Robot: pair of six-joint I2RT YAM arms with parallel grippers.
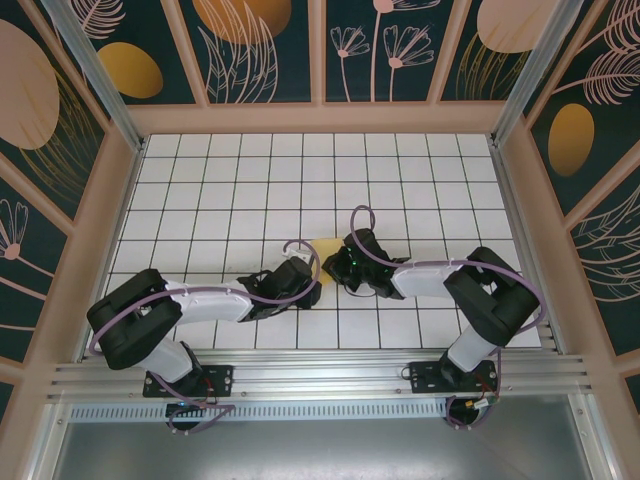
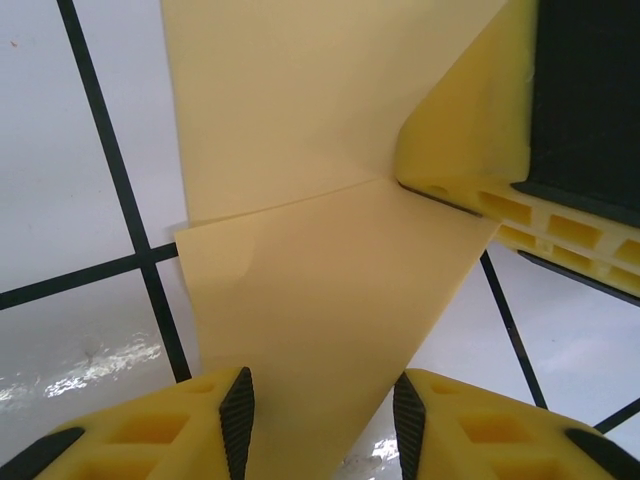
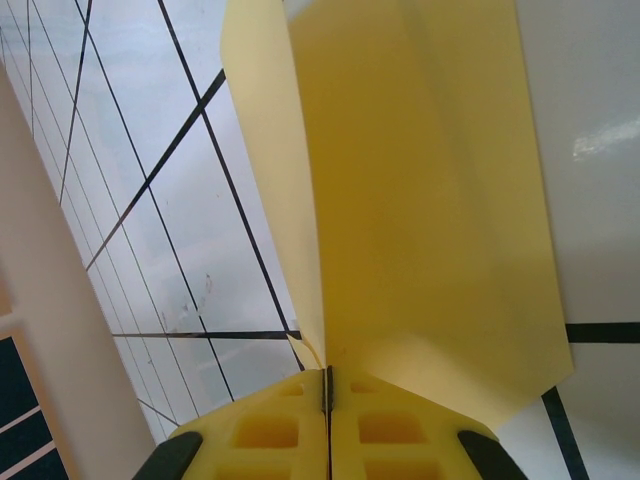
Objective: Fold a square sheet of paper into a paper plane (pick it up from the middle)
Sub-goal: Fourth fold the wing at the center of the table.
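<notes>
The pale yellow sheet of paper (image 1: 326,247) is partly folded and sits at the table's middle between both arms. In the right wrist view the paper (image 3: 420,200) rises as two flaps from a crease, and my right gripper (image 3: 328,375) is shut on that crease. In the left wrist view a folded flap of the paper (image 2: 300,280) runs between the pads of my left gripper (image 2: 320,400), whose jaws stand apart on either side of it. The right gripper's yellow fingers (image 2: 470,130) pinch the paper at the fold's end. From above, both gripper heads hide most of the sheet.
The white grid-tiled table (image 1: 420,180) stretches out behind and to both sides. Wooden-framed patterned walls (image 1: 100,220) close it in on three sides. An aluminium rail (image 1: 320,375) with both arm bases runs along the near edge.
</notes>
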